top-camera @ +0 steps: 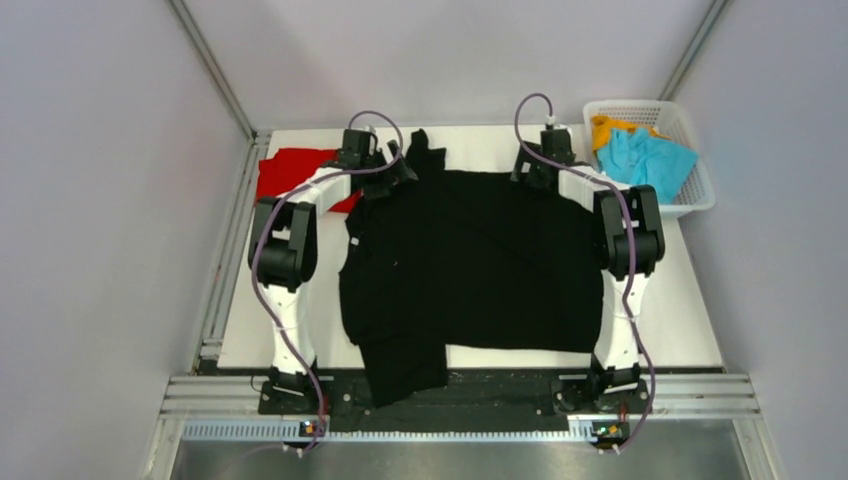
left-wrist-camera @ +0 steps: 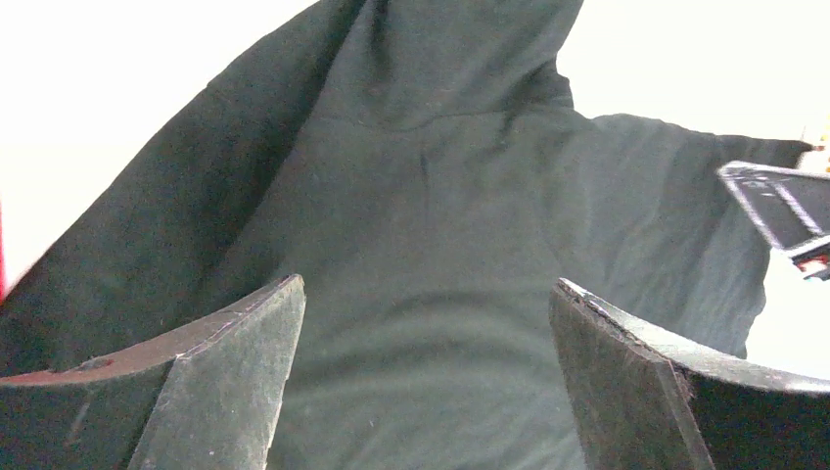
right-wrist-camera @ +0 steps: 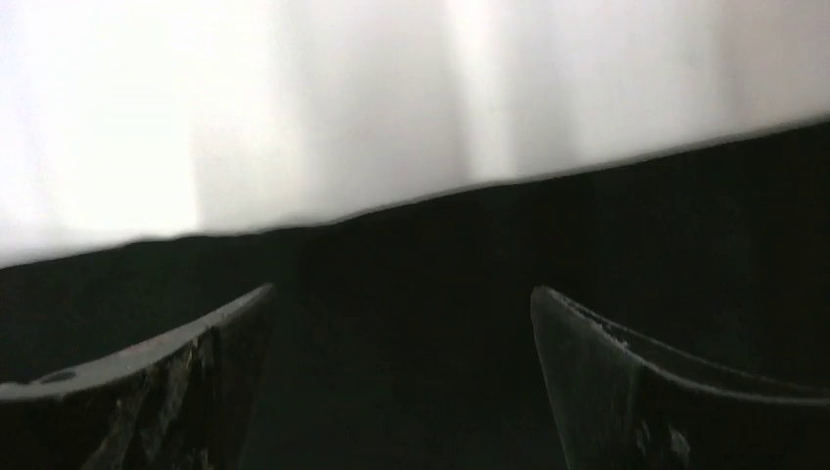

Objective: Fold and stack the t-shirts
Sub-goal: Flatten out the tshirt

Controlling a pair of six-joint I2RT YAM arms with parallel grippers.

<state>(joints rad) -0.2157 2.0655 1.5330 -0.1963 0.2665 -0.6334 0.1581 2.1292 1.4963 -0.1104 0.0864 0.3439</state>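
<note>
A large black t-shirt lies spread over the middle of the white table, one sleeve hanging over the near edge. My left gripper is open over its far left corner; the left wrist view shows black cloth between the spread fingers. My right gripper is open over the shirt's far right edge; its wrist view shows dark cloth below the spread fingers. A red t-shirt lies at the far left, partly behind my left arm. Cyan and orange garments sit in a basket.
A white mesh basket stands at the far right corner of the table. Grey walls with metal rails close in the left, right and back. A metal frame rail runs along the near edge by the arm bases.
</note>
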